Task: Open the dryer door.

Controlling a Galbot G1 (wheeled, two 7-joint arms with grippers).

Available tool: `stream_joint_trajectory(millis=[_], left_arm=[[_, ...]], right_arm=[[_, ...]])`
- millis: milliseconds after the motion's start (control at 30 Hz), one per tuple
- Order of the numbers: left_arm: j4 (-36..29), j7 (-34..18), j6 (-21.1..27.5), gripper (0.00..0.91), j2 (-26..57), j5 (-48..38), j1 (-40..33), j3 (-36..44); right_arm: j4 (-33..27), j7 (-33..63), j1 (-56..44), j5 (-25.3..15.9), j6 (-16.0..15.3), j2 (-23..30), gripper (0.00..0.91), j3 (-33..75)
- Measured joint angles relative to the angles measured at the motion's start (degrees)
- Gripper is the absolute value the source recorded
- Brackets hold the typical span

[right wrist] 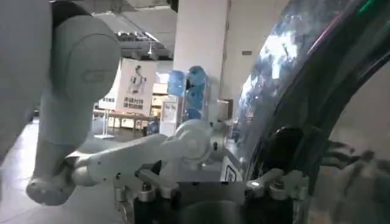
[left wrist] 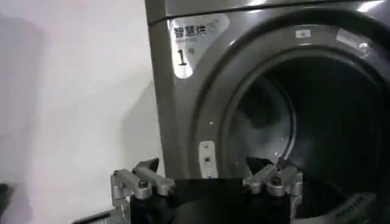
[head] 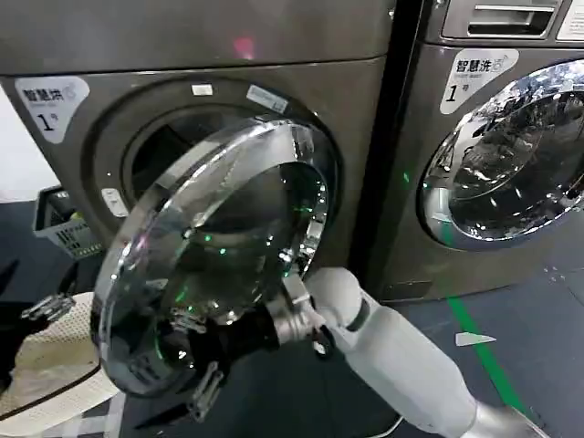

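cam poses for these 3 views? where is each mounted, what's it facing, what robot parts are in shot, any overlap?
Head: on the robot's head, looking forward and down at the open dryer door; right arm reaching to the door's lower edge.
Left wrist: on the left arm, facing the dryer drum opening; left gripper open in the foreground.
Right wrist: on the right arm, close against the door's chrome ring; right gripper in the foreground.
Shared: head and right wrist both see the door.

Dark floor w/ green tape line, white wall at left, grey basket nearby.
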Motion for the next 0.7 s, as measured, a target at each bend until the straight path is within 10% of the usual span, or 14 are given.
stream_joint_trajectory(millis=[700], left_arm=[[3.85, 1.8, -3.13, 0.907, 5.8, 3.1, -3.77, 12.92]], right_arm=[[4.34, -3.26, -11.59, -1.49, 0.13, -5.82, 0.907, 11.4]])
